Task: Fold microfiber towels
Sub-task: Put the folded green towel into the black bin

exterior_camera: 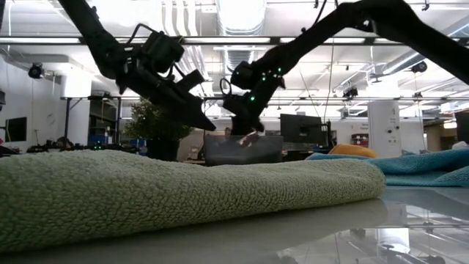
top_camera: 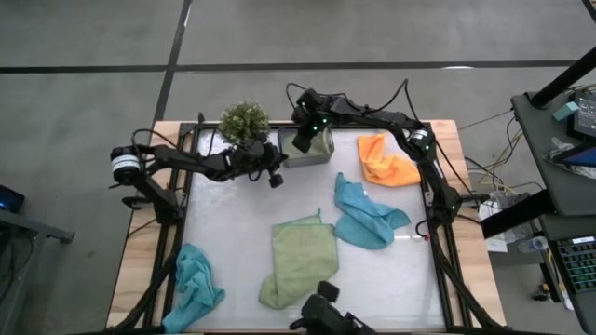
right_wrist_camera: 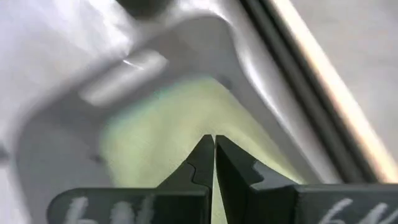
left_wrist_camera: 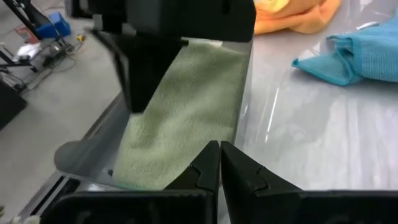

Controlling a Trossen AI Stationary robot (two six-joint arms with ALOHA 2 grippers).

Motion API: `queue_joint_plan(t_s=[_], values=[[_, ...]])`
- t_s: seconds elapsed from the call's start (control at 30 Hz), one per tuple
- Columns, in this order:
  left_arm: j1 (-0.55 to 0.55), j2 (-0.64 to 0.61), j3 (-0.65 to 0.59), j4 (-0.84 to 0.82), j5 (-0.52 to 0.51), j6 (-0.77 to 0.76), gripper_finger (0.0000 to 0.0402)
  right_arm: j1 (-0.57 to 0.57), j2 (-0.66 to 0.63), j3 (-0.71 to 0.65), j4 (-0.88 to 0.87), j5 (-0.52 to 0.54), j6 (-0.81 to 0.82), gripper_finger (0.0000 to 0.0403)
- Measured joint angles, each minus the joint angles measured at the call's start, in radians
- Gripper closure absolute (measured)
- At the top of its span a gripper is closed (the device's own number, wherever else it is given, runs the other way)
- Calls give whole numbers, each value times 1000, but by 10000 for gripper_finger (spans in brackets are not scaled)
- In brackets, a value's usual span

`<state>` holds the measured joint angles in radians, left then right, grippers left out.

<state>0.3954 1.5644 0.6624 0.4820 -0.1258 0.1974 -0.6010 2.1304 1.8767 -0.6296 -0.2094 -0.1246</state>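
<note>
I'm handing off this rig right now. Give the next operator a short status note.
Left claw: shut, empty, beside the grey bin.
Right claw: shut, empty, over the bin.
Done: one light green towel lies in the bin.
Left: second green towel at table centre, blue towel right of it, orange towel at the far right, blue towel at the near left corner, all loose.

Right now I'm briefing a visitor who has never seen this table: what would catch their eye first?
Bright towels lie scattered over the white table: an orange towel at the far right, a teal towel below it, a light green towel at the near middle, another teal towel at the near left. Both grippers, left gripper and right gripper, meet shut at the grey bin, where a green towel lies.
</note>
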Motion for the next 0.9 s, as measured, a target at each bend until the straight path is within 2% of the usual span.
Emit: queue_joint_plan(t_s=[0.1,0.2,0.33,0.57,0.9], values=[[0,16,3,8,-8,1,402,-1,-27,0,-108,172,-30,394],[0,23,6,12,-12,0,402,-6,-42,0,-203,266,-34,394],[0,23,5,9,-12,-6,402,-11,-43,-31,-211,264,-46,394],[0,20,6,8,-11,-7,402,-8,-43,-127,-79,259,-74,394],[0,6,6,8,-11,-7,402,-8,-81,-100,-125,265,-100,394]])
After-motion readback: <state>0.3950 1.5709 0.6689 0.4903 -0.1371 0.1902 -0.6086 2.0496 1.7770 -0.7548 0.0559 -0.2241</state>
